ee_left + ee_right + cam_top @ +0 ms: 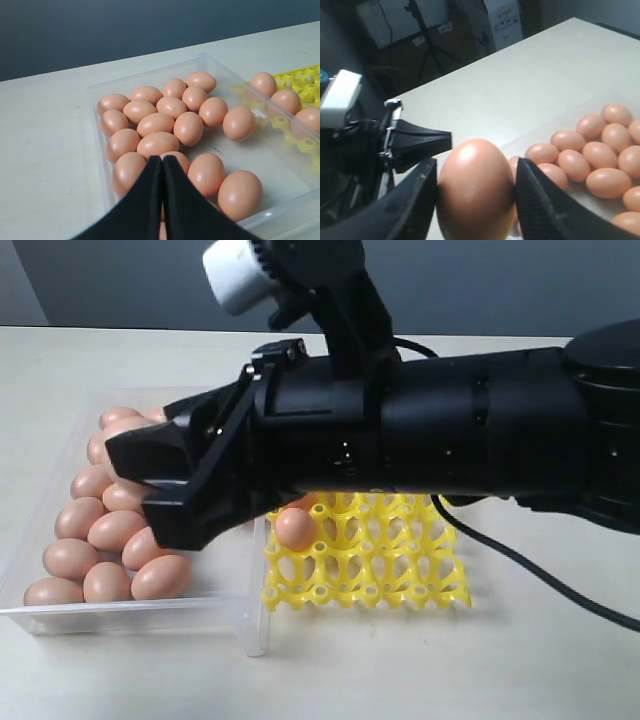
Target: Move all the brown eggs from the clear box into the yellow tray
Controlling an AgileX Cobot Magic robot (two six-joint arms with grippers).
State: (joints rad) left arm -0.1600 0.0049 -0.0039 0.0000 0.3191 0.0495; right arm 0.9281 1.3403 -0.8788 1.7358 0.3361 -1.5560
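Gripped one brown egg in the right tool; had the left tool shut tight, empty.
Pinched that egg by its sides between both pads, clear of the worktop. Hung the closed left tool over one end of the clear box, just above the closest brown eggs. Found the others bunched farther back in the box, touching one another. Saw three more seated in the yellow tray just beside the box.
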